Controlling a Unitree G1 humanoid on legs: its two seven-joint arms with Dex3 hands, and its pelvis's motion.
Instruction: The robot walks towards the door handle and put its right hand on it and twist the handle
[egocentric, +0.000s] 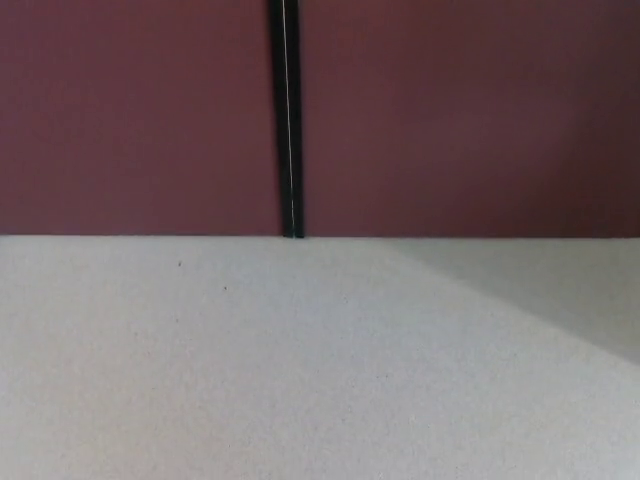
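Observation:
A dark red door surface (450, 110) fills the upper half of the head view, reaching down to the floor line. A narrow black vertical gap (289, 120) with a thin bright line in it splits the red surface into a left and a right panel. No door handle shows in this view. Neither of my hands nor any part of my arms is in the picture.
Pale grey floor (250, 370) covers the lower half, running up to the base of the red panels. A faint shadow edge crosses the floor diagonally at the right (540, 310).

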